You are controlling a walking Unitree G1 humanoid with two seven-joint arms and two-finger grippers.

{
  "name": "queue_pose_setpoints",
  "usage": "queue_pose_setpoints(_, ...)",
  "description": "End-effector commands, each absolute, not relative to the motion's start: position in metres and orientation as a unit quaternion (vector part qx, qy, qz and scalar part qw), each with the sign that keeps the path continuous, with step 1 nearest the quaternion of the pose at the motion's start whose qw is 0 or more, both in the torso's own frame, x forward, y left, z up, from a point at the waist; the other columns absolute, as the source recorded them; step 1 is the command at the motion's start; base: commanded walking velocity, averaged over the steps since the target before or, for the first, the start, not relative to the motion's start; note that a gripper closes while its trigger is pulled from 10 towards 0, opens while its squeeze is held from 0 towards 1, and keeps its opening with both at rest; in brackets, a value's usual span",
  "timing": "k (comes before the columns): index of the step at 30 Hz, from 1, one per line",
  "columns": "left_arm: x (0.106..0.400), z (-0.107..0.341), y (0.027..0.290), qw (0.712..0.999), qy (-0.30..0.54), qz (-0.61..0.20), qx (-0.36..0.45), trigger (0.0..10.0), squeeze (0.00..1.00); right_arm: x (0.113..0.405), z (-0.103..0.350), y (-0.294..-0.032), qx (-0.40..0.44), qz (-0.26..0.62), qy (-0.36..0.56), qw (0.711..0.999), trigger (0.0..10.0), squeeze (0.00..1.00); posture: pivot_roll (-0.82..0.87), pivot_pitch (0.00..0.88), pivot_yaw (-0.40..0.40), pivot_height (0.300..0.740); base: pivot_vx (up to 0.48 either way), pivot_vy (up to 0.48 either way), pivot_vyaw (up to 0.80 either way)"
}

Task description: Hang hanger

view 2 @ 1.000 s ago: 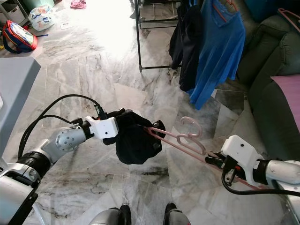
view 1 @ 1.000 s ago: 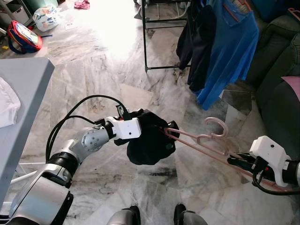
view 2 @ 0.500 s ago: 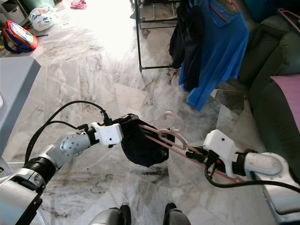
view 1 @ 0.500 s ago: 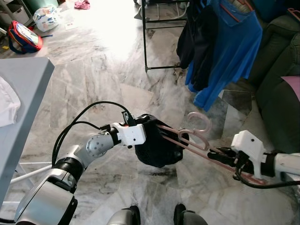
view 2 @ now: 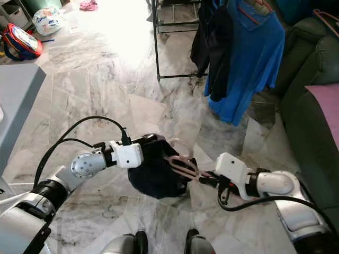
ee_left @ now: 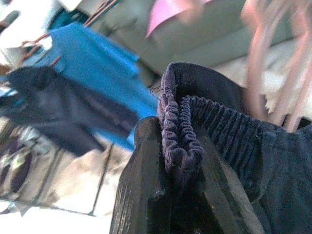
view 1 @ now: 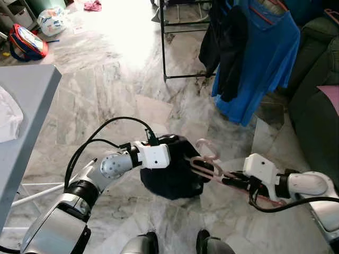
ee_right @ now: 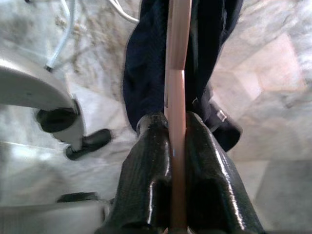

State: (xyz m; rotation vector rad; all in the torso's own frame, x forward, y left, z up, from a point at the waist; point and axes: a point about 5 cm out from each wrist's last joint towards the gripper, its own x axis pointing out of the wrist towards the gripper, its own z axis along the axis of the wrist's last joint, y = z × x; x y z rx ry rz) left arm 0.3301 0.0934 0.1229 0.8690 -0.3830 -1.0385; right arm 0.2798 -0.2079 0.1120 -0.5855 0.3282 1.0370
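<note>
Gripping hanger (view 1: 204,165) and garment (view 1: 172,177); rack (view 1: 183,37) well ahead.

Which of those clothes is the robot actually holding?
The dark garment bunched between its grippers, over the pink hanger; the blue shirt hangs on the rack.

Both arms are silver-grey metal with rounded, perforated joint housings. Each wrist carries a white, boxy module. A black cable loops from the left arm's forearm to its wrist module; another black cable loops below the right wrist. Left gripper (ee_left: 181,161) and right gripper (ee_right: 176,127) have glossy black fingers. Dark feet show below.
</note>
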Motion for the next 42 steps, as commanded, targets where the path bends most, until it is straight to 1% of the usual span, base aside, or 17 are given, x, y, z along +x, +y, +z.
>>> queue_pose_setpoints(1, 0.323, 0.122, 0.087, 0.749, -0.191, -0.500, 0.389, 10.0, 0.00, 0.284, 0.110, -0.200, -0.302, 0.483, 0.123, 0.813, 10.0, 0.00, 0.01, 0.234, 0.063, 0.740, 0.000, 0.000, 0.00)
queue_pose_setpoints(2, 0.323, 0.122, 0.086, 0.749, -0.191, -0.502, 0.388, 10.0, 0.00, 0.285, 0.110, -0.199, -0.306, 0.479, 0.117, 0.815, 10.0, 0.00, 0.01, 0.234, 0.063, 0.740, 0.000, 0.000, 0.00)
queue_pose_setpoints(6, 0.318, 0.115, 0.085, 0.744, -0.181, -0.513, 0.387, 10.0, 0.00, 0.295, 0.116, -0.186, -0.286, 0.423, 0.045, 0.858, 10.0, 0.00, 0.01, 0.238, 0.062, 0.740, 0.000, 0.000, 0.00)
queue_pose_setpoints(7, 0.318, 0.114, 0.087, 0.745, -0.177, -0.511, 0.390, 10.0, 0.00, 0.294, 0.116, -0.184, -0.282, 0.420, 0.038, 0.862, 10.0, 0.00, 0.01, 0.239, 0.062, 0.740, 0.000, 0.000, 0.00)
queue_pose_setpoints(15, 0.326, 0.116, 0.097, 0.756, -0.165, -0.480, 0.413, 10.0, 0.00, 0.282, 0.107, -0.176, -0.252, 0.419, 0.027, 0.872, 10.0, 0.00, 0.01, 0.241, 0.061, 0.740, 0.000, 0.000, 0.00)
queue_pose_setpoints(19, 0.329, 0.117, 0.099, 0.759, -0.165, -0.464, 0.425, 10.0, 0.00, 0.264, 0.094, -0.171, -0.229, 0.459, 0.061, 0.857, 10.0, 0.00, 0.00, 0.241, 0.061, 0.740, 0.000, 0.000, 0.00)
queue_pose_setpoints(22, 0.329, 0.118, 0.096, 0.762, -0.171, -0.463, 0.420, 10.0, 0.00, 0.257, 0.087, -0.172, -0.214, 0.461, 0.081, 0.858, 10.0, 0.00, 0.00, 0.240, 0.061, 0.740, 0.000, 0.000, 0.00)
queue_pose_setpoints(25, 0.331, 0.116, 0.096, 0.766, -0.163, -0.451, 0.428, 10.0, 0.00, 0.239, 0.079, -0.172, -0.198, 0.502, 0.123, 0.833, 10.0, 0.00, -0.01, 0.240, 0.057, 0.740, 0.000, 0.000, 0.00)
queue_pose_setpoints(27, 0.333, 0.117, 0.098, 0.769, -0.162, -0.444, 0.431, 10.0, 0.00, 0.235, 0.077, -0.175, -0.204, 0.498, 0.130, 0.833, 10.0, 0.00, -0.01, 0.240, 0.056, 0.740, 0.000, 0.000, 0.00)
queue_pose_setpoints(28, 0.333, 0.117, 0.098, 0.769, -0.162, -0.443, 0.432, 10.0, 0.00, 0.235, 0.077, -0.176, -0.208, 0.494, 0.129, 0.834, 10.0, 0.00, -0.01, 0.240, 0.056, 0.740, 0.000, 0.000, 0.00)
queue_pose_setpoints(30, 0.335, 0.119, 0.100, 0.770, -0.164, -0.437, 0.436, 10.0, 0.00, 0.237, 0.079, -0.183, -0.201, 0.469, 0.123, 0.852, 10.0, 0.00, -0.01, 0.239, 0.055, 0.740, 0.000, 0.000, 0.00)
queue_pose_setpoints(32, 0.335, 0.119, 0.100, 0.770, -0.164, -0.436, 0.437, 10.0, 0.00, 0.237, 0.080, -0.184, -0.198, 0.466, 0.122, 0.854, 10.0, 0.00, -0.01, 0.239, 0.055, 0.740, 0.000, 0.000, 0.00)
queue_pose_setpoints(34, 0.335, 0.119, 0.100, 0.768, -0.163, -0.440, 0.436, 10.0, 0.00, 0.238, 0.082, -0.188, -0.194, 0.449, 0.120, 0.864, 10.0, 0.00, -0.01, 0.238, 0.055, 0.740, 0.000, 0.000, 0.00)
queue_pose_setpoints(38, 0.333, 0.116, 0.099, 0.764, -0.159, -0.447, 0.437, 10.0, 0.00, 0.235, 0.086, -0.192, -0.185, 0.446, 0.122, 0.867, 10.0, 0.00, -0.01, 0.237, 0.057, 0.740, 0.000, 0.000, 0.00)
queue_pose_setpoints(42, 0.333, 0.114, 0.104, 0.766, -0.151, -0.445, 0.439, 10.0, 0.00, 0.235, 0.093, -0.202, -0.190, 0.434, 0.120, 0.872, 10.0, 0.00, -0.02, 0.235, 0.057, 0.740, 0.000, 0.000, 0.00)
